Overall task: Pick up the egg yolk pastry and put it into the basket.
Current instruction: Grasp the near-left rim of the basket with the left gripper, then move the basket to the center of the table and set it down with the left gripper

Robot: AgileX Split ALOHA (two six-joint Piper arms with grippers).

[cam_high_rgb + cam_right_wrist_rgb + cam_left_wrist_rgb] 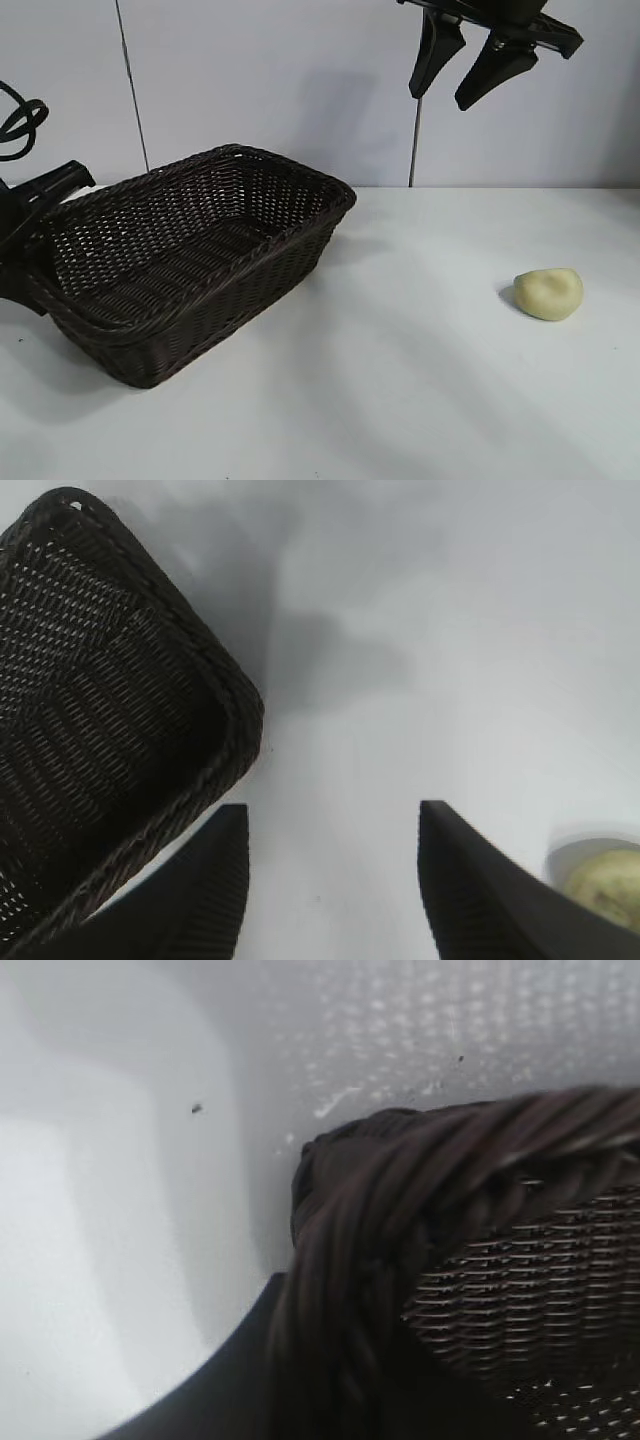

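Note:
The egg yolk pastry [549, 293] is a pale yellow lump lying on the white table at the right. It also shows at the edge of the right wrist view [610, 882], beside one of that gripper's fingers. The dark brown wicker basket [338, 196] stands at the left and holds nothing. My right gripper [440, 100] hangs open and empty high above the table, behind and left of the pastry, and its two dark fingers frame bare table in its wrist view [332, 808]. My left gripper [30, 215] sits against the basket's left end, with the braided rim [400, 1190] close before its camera.
The white table [400, 380] runs wide between basket and pastry. A pale wall with a dark vertical seam [412, 150] stands behind. A black cable loop [18, 122] hangs at the far left.

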